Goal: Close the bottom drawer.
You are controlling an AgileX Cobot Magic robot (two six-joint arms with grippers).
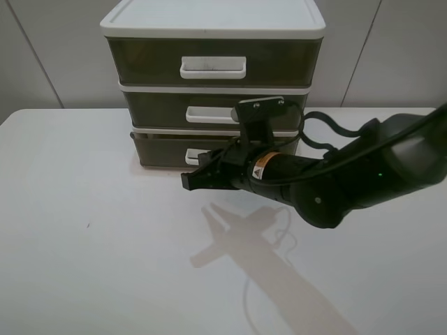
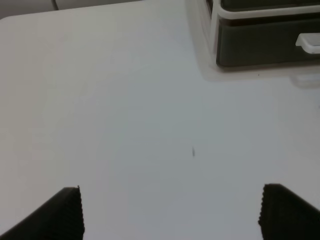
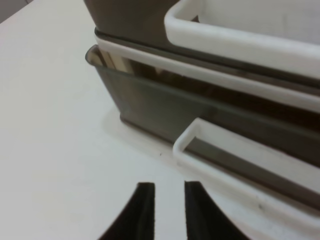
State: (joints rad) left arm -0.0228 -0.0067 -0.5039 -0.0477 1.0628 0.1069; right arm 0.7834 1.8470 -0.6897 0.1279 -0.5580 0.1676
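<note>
The bottom drawer [image 1: 157, 148] is the lowest of three smoky brown drawers in a white-framed unit [image 1: 209, 21]. It sticks out a little from the frame. Its white loop handle [image 3: 225, 150] is partly hidden behind my right arm in the high view. My right gripper [image 1: 187, 181] hovers just in front of the drawer front [image 3: 150, 105], close to the handle's left end; its fingers [image 3: 145, 210] are nearly together and empty. My left gripper [image 2: 170, 212] is open and empty over bare table, with the drawer [image 2: 265, 47] far ahead of it.
The white table [image 1: 84, 230] carries the unit at its back middle. Two similar drawers [image 1: 209, 63] are stacked above the bottom one. My right arm [image 1: 349, 181] reaches in from the right edge and casts a shadow on the table.
</note>
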